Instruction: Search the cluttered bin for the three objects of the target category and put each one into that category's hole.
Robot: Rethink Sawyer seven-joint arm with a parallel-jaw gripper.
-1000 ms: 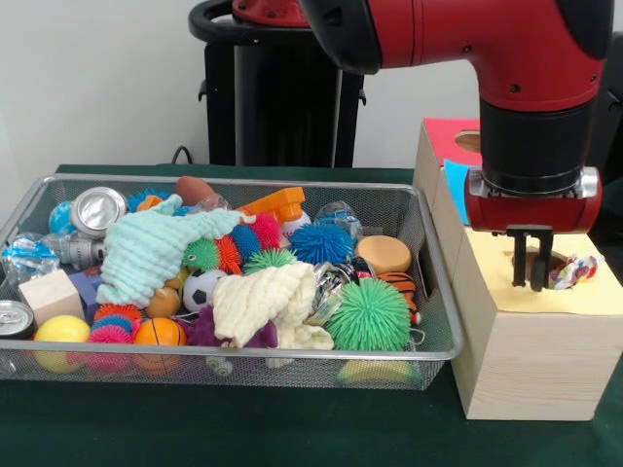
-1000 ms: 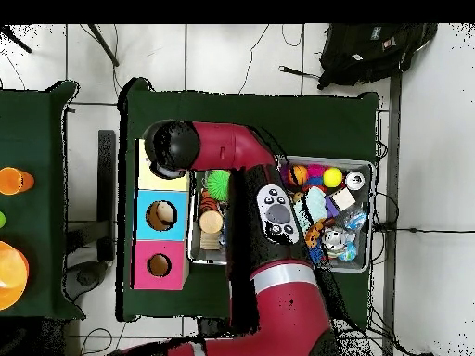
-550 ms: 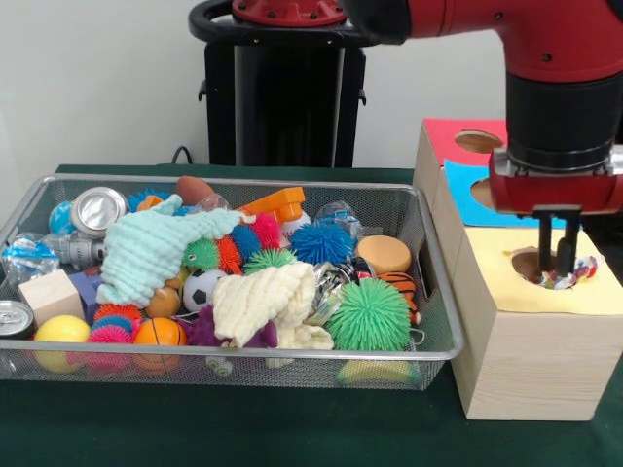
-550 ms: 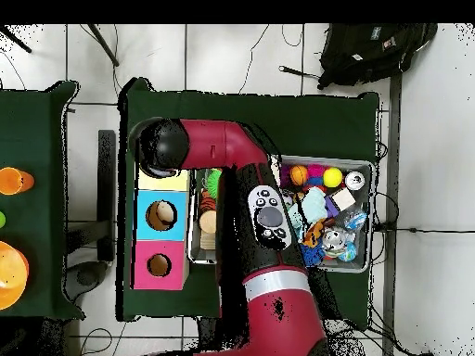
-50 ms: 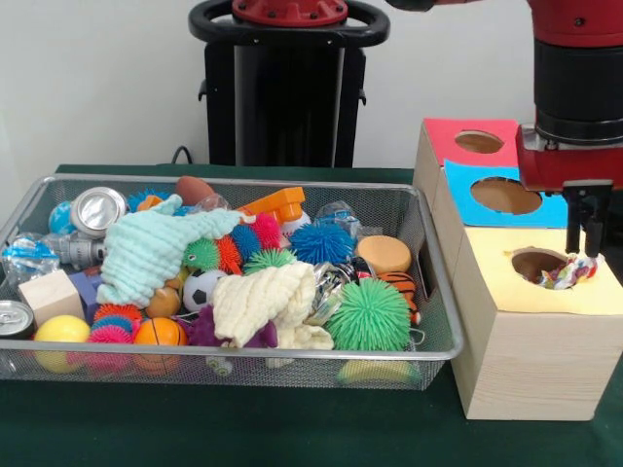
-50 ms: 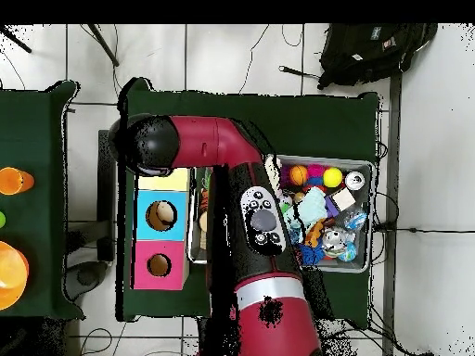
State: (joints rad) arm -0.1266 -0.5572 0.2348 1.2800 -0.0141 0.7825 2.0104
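At the left of the front view sits the wire-mesh bin (image 5: 433, 292) on the green table (image 5: 224, 428), heaped with clutter: a silver can (image 5: 97, 209) in its far left corner, a wooden block (image 5: 51, 295) and a yellow ball (image 5: 60, 331) at the near left, a mint cloth (image 5: 146, 253), a cream cloth (image 5: 263, 302) nearer the middle, and a green spiky ball (image 5: 370, 314) at the near right. Right of the bin stands the wooden sorting box (image 5: 526, 360), its tops red (image 5: 443, 136) farthest, blue (image 5: 467, 185) between, yellow (image 5: 496, 282) nearest. A crinkly multicoloured wrapper (image 5: 569, 272) lies at the right rim of the yellow hole (image 5: 535, 261), seemingly partly inside. The gripper (image 5: 591, 238) hangs just above and right of it, holding nothing; whether its jaws are parted I cannot tell.
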